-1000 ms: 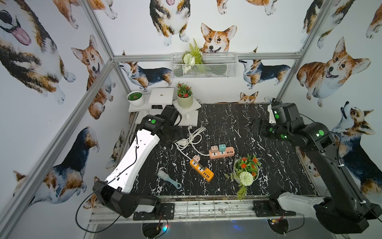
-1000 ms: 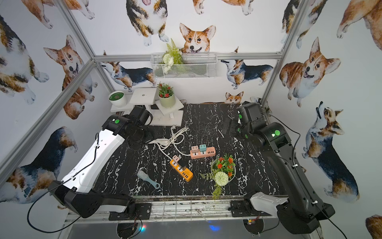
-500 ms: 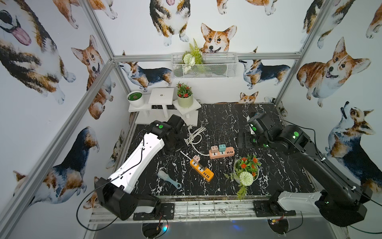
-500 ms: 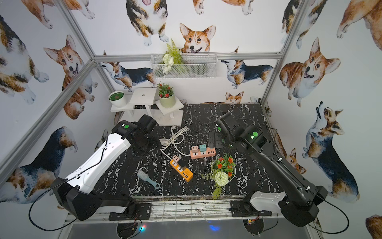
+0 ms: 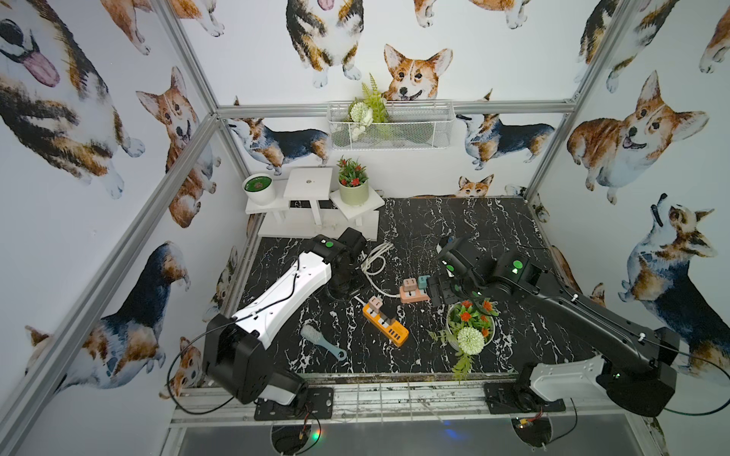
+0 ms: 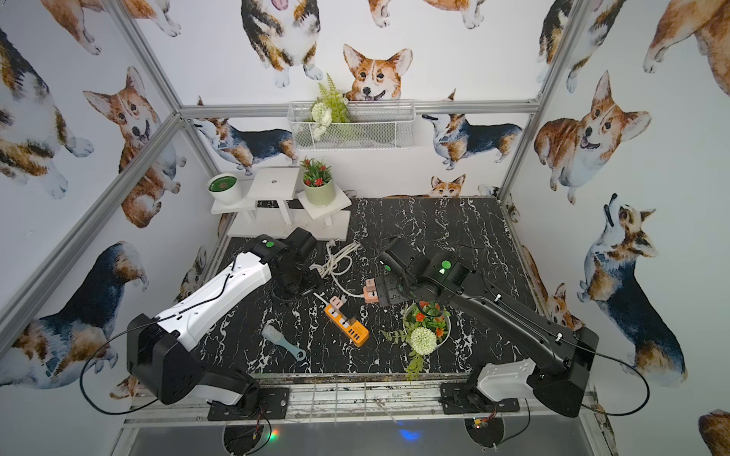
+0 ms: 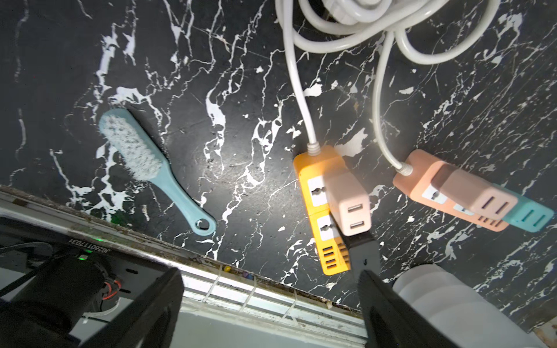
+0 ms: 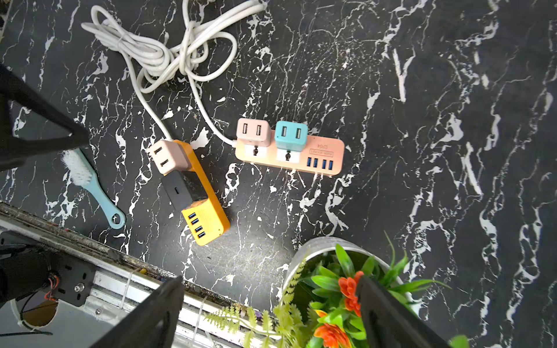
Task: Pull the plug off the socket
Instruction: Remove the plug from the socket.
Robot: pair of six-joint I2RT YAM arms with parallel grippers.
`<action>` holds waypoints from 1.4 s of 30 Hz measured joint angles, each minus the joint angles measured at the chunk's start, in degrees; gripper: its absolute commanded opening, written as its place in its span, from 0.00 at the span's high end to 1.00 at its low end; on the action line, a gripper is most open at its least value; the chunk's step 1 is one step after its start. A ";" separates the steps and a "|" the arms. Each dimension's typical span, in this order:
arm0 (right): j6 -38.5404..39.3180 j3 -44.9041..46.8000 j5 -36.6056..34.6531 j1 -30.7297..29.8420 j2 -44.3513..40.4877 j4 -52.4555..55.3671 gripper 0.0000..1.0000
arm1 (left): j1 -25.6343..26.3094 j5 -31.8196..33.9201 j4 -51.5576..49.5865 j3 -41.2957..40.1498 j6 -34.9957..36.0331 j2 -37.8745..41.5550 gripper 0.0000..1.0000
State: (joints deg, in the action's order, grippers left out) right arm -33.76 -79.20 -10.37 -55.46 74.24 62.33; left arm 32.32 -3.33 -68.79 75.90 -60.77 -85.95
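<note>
Jaws spread wide and pinching nothing on the left gripper (image 7: 268, 274), above the black marble tabletop (image 7: 211, 90). Just ahead of one fingertip (image 7: 379, 295): a black square plug (image 7: 363, 256) and a pale pink plug (image 7: 346, 192), both seated in the orange plastic power strip (image 7: 313, 168). Farther off to the side, a light blue brush (image 7: 144, 162). Spread and empty also on the right gripper (image 8: 269, 280). Ahead of these jaws, a pink power strip (image 8: 337, 144) with a pink cube plug (image 8: 253, 132) and a teal cube plug (image 8: 291, 135) seated in it. Close under one finger, a white flower pot (image 8: 301, 253).
</note>
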 measured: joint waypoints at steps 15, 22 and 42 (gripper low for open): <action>4.15 9.77 1.18 -4.98 -1.33 -10.97 0.05 | -0.42 -8.00 7.41 1.16 -3.32 -11.98 0.04; 6.49 10.56 1.36 -7.15 1.55 -14.58 0.05 | -0.39 -9.16 9.38 1.46 -4.81 -16.50 0.06; 8.79 15.76 0.55 -9.05 5.18 -26.36 0.15 | 0.39 -9.75 13.22 1.86 -10.16 -20.83 0.16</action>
State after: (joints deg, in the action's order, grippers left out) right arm -24.97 -63.44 -9.82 -64.51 79.42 35.97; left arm 32.71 -13.08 -55.57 77.76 -70.94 -106.78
